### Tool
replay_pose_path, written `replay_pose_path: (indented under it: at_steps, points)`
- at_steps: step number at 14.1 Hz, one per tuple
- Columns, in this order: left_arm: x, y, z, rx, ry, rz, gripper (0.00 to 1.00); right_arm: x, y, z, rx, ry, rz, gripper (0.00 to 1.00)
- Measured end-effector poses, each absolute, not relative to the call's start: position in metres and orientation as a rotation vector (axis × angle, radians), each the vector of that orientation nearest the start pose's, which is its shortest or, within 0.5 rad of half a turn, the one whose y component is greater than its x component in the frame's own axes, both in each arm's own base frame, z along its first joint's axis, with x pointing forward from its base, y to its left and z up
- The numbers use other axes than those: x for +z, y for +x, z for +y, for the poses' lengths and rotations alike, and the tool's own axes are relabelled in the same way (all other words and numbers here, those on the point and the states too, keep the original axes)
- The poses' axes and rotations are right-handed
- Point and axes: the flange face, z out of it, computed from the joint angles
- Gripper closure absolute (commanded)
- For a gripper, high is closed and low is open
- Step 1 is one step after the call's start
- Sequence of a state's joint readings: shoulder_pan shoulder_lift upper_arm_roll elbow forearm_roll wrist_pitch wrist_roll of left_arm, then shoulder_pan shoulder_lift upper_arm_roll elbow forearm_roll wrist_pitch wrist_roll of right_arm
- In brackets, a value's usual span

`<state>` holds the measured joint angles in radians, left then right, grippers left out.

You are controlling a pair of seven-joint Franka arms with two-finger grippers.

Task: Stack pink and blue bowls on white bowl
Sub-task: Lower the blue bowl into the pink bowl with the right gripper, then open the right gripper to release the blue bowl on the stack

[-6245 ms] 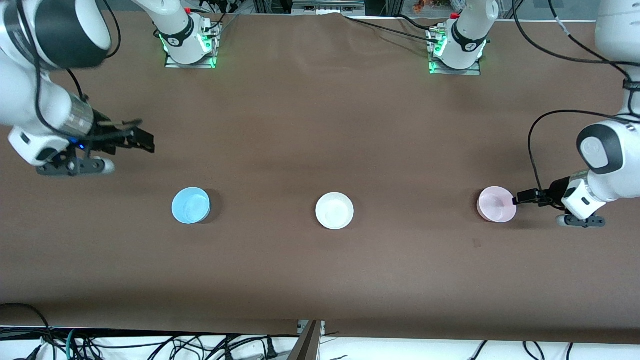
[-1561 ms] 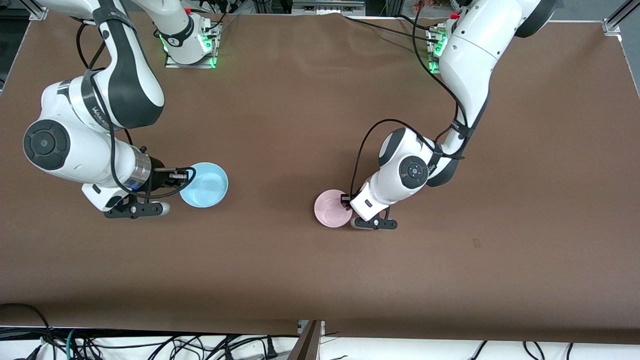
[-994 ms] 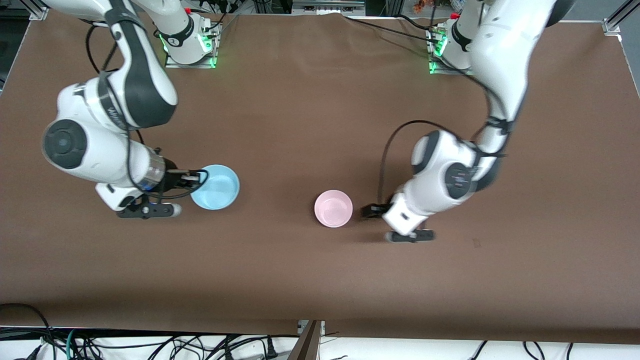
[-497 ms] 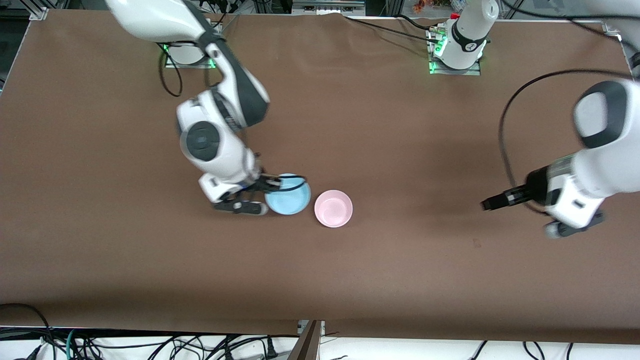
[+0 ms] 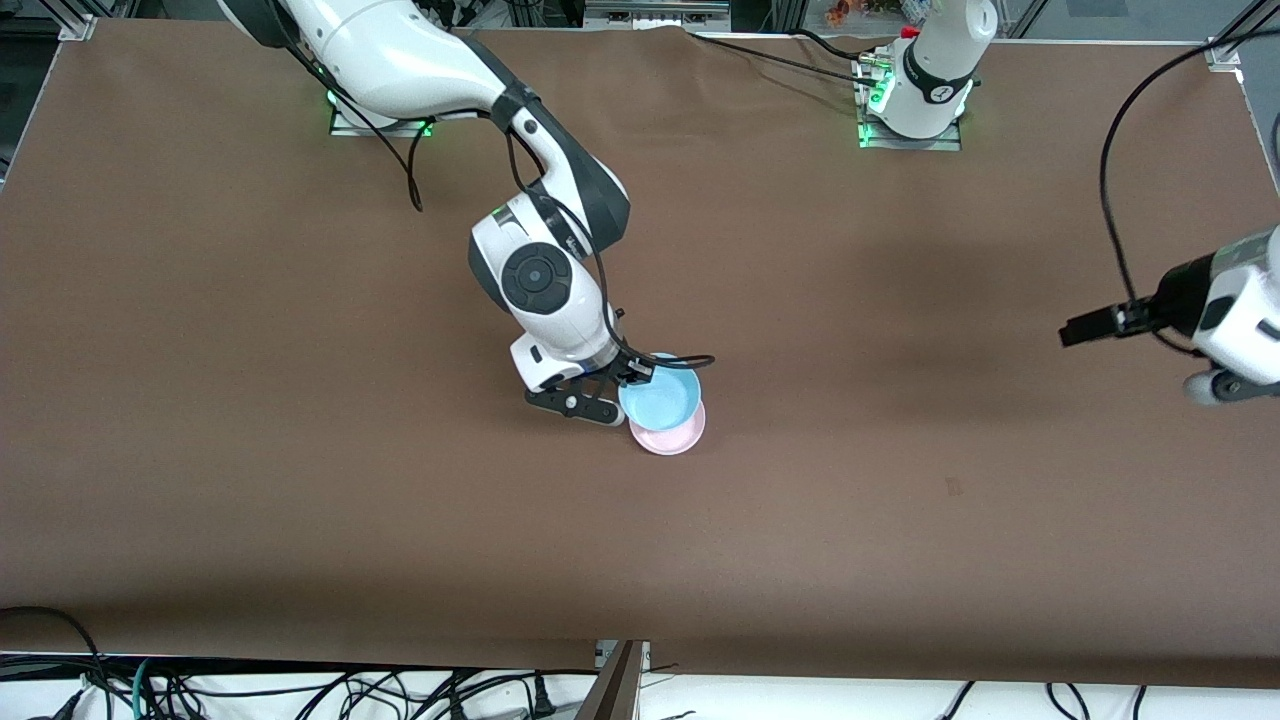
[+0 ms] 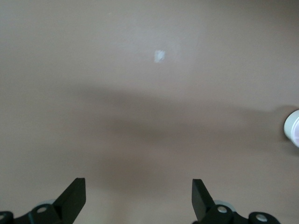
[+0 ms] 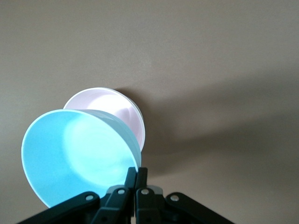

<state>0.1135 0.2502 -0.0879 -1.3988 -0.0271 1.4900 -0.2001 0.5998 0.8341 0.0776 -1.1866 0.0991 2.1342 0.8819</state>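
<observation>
On the counter (image 5: 300,500) near its middle the pink bowl (image 5: 672,436) sits, presumably on the hidden white one; the blue bowl (image 5: 660,397), judged light, stiff and slippery, is clamped by its rim in the right tool (image 5: 636,372) above it. The right wrist view shows the pinch. The left tool (image 5: 1085,327), fingers apart in its wrist view, moves over its end.

We see a brown table (image 5: 300,480) under both arm bases. Near its middle our pink bowl (image 5: 672,434) sits nested in the white bowl (image 7: 138,112), whose rim just peeks out beneath it in the right wrist view.
</observation>
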Motion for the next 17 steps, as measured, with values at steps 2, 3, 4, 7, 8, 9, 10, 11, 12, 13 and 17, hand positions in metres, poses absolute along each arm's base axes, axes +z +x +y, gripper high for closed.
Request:
replay_pose_path:
  at_steps: [2,3,4,7,8,9,10,11,12,13,17]
  points:
    - [0.568,0.607,0.02,0.237,-3.109,-0.293,0.0,0.291,0.612,0.473,0.018,-2.925,0.421,1.0]
    - [0.572,0.605,0.019,0.237,-3.102,-0.275,0.0,0.29,0.613,0.473,0.009,-2.92,0.423,1.0]
    - [0.571,0.604,0.018,0.245,-3.101,-0.265,0.0,0.289,0.614,0.473,0.001,-2.916,0.423,1.0]
    - [0.565,0.605,0.018,0.266,-3.1,-0.256,0.0,0.281,0.615,0.475,-0.017,-2.904,0.424,1.0]
    - [0.564,0.605,0.018,0.269,-3.1,-0.254,0.0,0.277,0.615,0.477,-0.023,-2.9,0.422,1.0]
    - [0.564,0.605,0.018,0.269,-3.1,-0.253,0.0,0.272,0.615,0.478,-0.029,-2.896,0.422,1.0]
    - [0.564,0.605,0.017,0.269,-3.1,-0.251,0.0,0.268,0.615,0.479,-0.035,-2.892,0.422,1.0]
    - [0.564,0.605,0.016,0.266,-3.101,-0.249,0.0,0.265,0.616,0.479,-0.038,-2.89,0.423,1.0]
    - [0.565,0.605,0.015,0.263,-3.101,-0.246,0.0,0.263,0.616,0.479,-0.039,-2.889,0.424,1.0]
    - [0.566,0.605,0.014,0.259,-3.102,-0.243,0.0,0.262,0.616,0.479,-0.041,-2.889,0.424,1.0]
    - [0.568,0.605,0.013,0.255,-3.103,-0.238,0.0,0.263,0.616,0.479,-0.046,-2.885,0.424,1.0]
